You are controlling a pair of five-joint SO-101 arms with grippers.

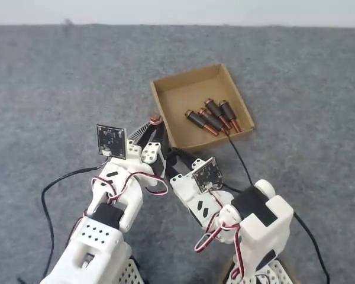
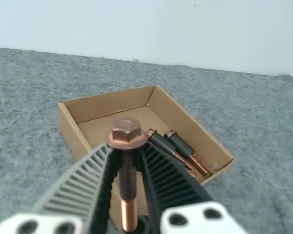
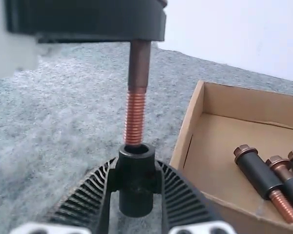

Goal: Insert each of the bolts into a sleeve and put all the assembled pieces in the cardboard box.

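My left gripper (image 2: 128,161) is shut on a copper bolt (image 2: 127,168), held upright with its hex head (image 1: 155,120) on top, just beside the near-left edge of the cardboard box (image 1: 165,94). Directly beneath it, my right gripper (image 3: 136,187) is shut on a black sleeve (image 3: 136,183), also upright. The bolt's threaded tip (image 3: 134,119) is still just outside the sleeve's open mouth. Four assembled pieces (image 1: 212,118) lie side by side in the box (image 3: 244,119), also seen as assembled pieces (image 3: 263,178) in the right wrist view.
Grey carpet (image 1: 59,83) covers the table all around. A black cable (image 1: 239,157) runs past the box's near corner toward the right arm's base. Another cable (image 1: 47,198) loops left of the left arm.
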